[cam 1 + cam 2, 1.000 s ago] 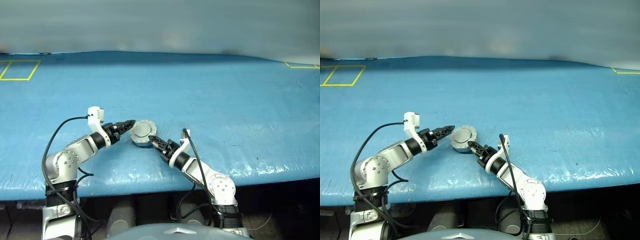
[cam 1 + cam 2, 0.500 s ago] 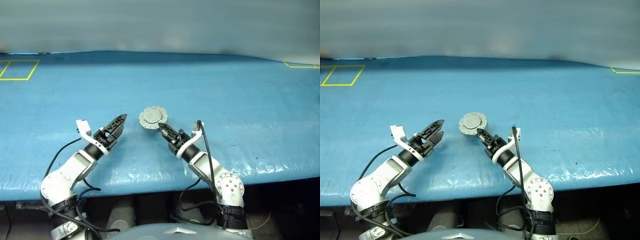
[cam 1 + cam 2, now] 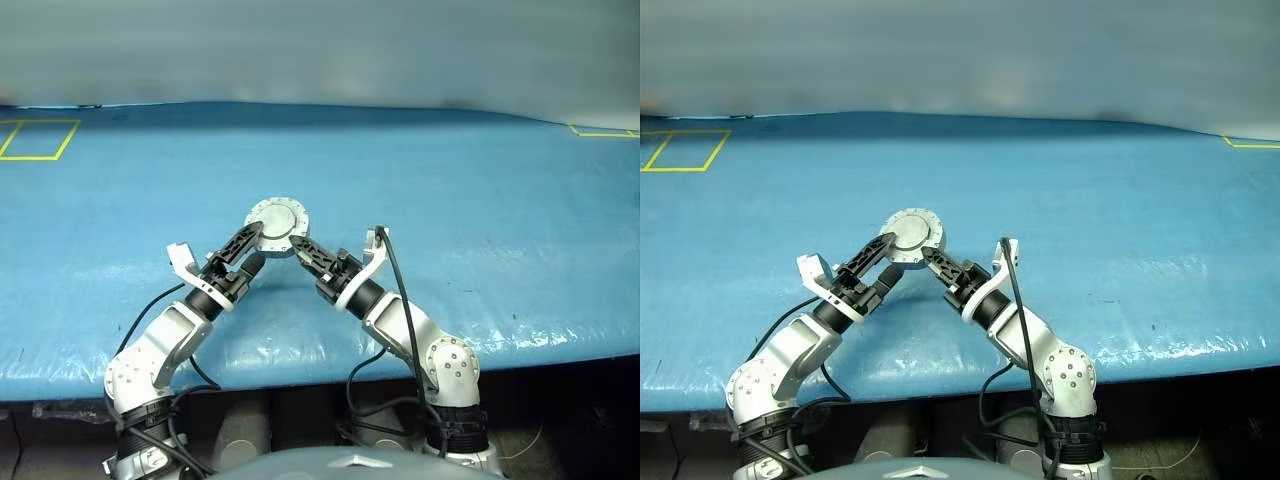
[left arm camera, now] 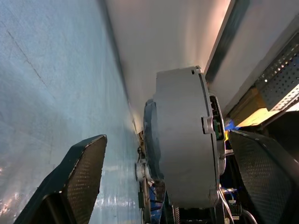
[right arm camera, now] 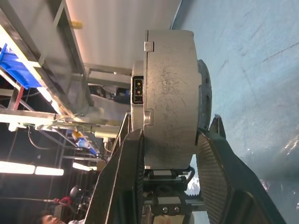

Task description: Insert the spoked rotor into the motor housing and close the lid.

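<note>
Blue table (image 3: 480,190); motor housing (image 3: 277,220) clamped in right hand (image 5: 168,154), above it

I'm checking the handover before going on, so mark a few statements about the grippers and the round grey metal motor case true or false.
1. The right gripper is clamped on the round grey metal motor housing. True.
2. The housing lies flat on the blue table. False: it is held up above the cloth.
3. The left gripper has its fingers spread, one on each side of the housing. True.
4. The left gripper grips the housing tight. False: a gap shows beside its fingers.
</note>
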Controlling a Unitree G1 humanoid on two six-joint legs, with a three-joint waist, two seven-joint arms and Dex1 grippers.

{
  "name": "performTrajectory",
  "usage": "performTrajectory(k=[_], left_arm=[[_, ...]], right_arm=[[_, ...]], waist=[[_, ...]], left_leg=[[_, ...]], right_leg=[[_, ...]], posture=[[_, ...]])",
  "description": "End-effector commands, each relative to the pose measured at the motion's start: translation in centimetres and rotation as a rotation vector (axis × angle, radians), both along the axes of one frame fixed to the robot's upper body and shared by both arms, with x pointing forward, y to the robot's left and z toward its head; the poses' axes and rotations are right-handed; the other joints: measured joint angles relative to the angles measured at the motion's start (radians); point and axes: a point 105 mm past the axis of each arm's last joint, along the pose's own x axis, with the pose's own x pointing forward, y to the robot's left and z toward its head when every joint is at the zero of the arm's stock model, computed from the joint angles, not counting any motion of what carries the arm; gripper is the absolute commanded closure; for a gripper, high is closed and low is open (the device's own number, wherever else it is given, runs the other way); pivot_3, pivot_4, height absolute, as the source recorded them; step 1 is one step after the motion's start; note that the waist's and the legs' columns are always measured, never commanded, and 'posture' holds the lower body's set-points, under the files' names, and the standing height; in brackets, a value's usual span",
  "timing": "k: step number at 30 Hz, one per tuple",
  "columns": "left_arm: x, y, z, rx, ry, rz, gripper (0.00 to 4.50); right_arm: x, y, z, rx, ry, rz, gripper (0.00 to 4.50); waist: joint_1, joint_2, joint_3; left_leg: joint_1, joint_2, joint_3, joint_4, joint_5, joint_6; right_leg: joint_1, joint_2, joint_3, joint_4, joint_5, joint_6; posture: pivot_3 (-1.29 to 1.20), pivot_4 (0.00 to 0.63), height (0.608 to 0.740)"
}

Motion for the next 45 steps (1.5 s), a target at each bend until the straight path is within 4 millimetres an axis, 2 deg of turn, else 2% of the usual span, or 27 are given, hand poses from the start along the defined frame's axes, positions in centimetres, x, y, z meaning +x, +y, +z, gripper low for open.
performTrajectory(k=[1,7,10,14,15,18,20,22,25,30,33,37,40,45], left_arm=[[-0.1,-0.5,1.0,-0.072,-0.033,-0.013,0.0],[0.0,-1.4,-0.4,-0.067,0.057,-0.044,0.0],[-0.2,-1.6,-0.5,-0.072,0.063,-0.051,0.62],[-0.3,-1.5,-0.6,-0.062,0.073,-0.049,1.96],[-0.3,-1.5,-0.7,-0.057,0.075,-0.049,2.08],[-0.1,-1.3,-0.6,-0.039,0.078,-0.041,2.06],[0.4,-1.0,-0.5,-0.021,0.077,-0.027,2.06],[0.9,-0.8,-0.4,0.003,0.079,-0.013,2.06],[1.7,-0.4,0.0,0.043,0.068,-0.005,2.06],[4.7,0.7,0.3,0.109,0.078,0.065,2.06],[6.6,1.1,0.4,0.136,0.08,0.095,2.06],[9.9,1.8,0.7,0.175,0.09,0.174,2.06],[12.1,2.2,1.3,0.169,0.087,0.231,2.06],[15.3,2.1,3.1,0.259,0.003,0.309,2.06]], right_arm=[[-1.4,1.4,2.9,0.107,-0.076,0.06,3.24],[-1.7,1.4,2.3,0.091,-0.06,0.069,3.24],[-1.4,1.1,2.0,0.08,-0.052,0.053,3.24],[-0.9,0.6,1.7,0.068,-0.052,0.022,3.24],[-0.7,0.4,1.6,0.05,-0.06,0.008,3.24],[-0.4,0.1,1.5,0.016,-0.088,-0.01,3.24],[-0.2,-0.2,1.2,-0.091,-0.159,-0.022,3.24],[0.0,-0.6,0.8,-0.177,-0.205,-0.048,2.49],[-0.1,-1.0,0.7,-0.203,-0.231,-0.074,1.57],[-0.1,-2.3,0.3,-0.466,-0.43,-0.137,0.0],[0.0,-3.0,0.0,-0.589,-0.519,-0.188,0.0],[0.1,-4.1,-1.7,-0.849,-0.642,-0.213,0.0],[-0.2,-4.4,-2.7,-0.902,-0.655,-0.206,0.0],[-0.3,-4.8,-3.7,-0.993,-0.677,-0.222,0.0]], waist=[[0.0,0.0,0.0],[0.0,0.0,0.0],[0.0,0.0,0.0],[0.0,0.0,0.0],[0.0,0.0,0.0],[0.0,0.0,0.0],[0.0,0.0,0.0],[0.001,0.0,0.0],[0.002,0.0,0.0],[0.006,0.0,0.0],[0.004,-0.001,0.0],[0.006,-0.001,0.0],[0.004,-0.002,0.0],[0.003,-0.003,0.001]], left_leg=[[0.0,0.0,0.0,0.0,0.0,0.0],[0.0,0.0,0.0,0.001,0.0,0.0],[0.0,0.0,0.0,0.001,0.0,0.0],[0.0,0.0,0.0,0.001,0.0,0.0],[0.0,0.0,0.0,0.001,0.0,0.0],[0.0,0.0,0.0,0.001,0.0,0.0],[0.0,0.0,0.0,0.001,0.0,0.0],[0.0,-0.001,0.0,0.001,0.0,0.0],[0.0,-0.002,0.0,0.001,0.0,0.0],[-0.001,-0.003,0.0,0.001,0.0,0.0],[-0.001,-0.003,0.0,0.002,0.0,0.0],[-0.001,-0.005,0.002,0.002,0.0,0.0],[-0.002,-0.005,0.003,0.002,0.0,0.0],[-0.004,-0.005,0.002,0.001,0.0,0.0]], right_leg=[[0.0,0.0,0.0,0.0,0.0,0.0],[0.0,0.0,0.0,0.0,0.0,0.0],[0.0,0.0,0.0,0.0,0.0,0.0],[0.0,0.0,0.0,0.0,0.0,0.0],[0.0,0.0,0.0,0.0,0.0,0.0],[0.0,0.0,0.0,0.0,0.0,0.0],[0.0,0.0,0.0,0.0,0.0,0.0],[0.0,0.0,0.0,0.0,0.0,0.0],[0.0,0.001,0.0,0.0,0.0,0.0],[0.0,0.002,-0.001,0.0,0.0,0.0],[0.0,0.001,0.0,0.0,0.0,0.001],[0.001,0.001,0.0,-0.001,0.001,0.002],[0.0,0.002,0.0,-0.002,0.001,0.002],[0.0,0.002,-0.001,-0.006,0.004,0.006]], posture=[[0.0,0.15,0.74],[0.0,0.15,0.74],[0.0,0.15,0.74],[0.0,0.15,0.74],[0.0,0.15,0.74],[0.0,0.15,0.74],[0.0,0.15,0.74],[0.0,0.15,0.74],[0.0,0.15,0.74],[0.0,0.15,0.74],[0.0,0.15,0.74],[0.0,0.15,0.74],[0.0,0.15,0.74],[0.0,0.15,0.74]])
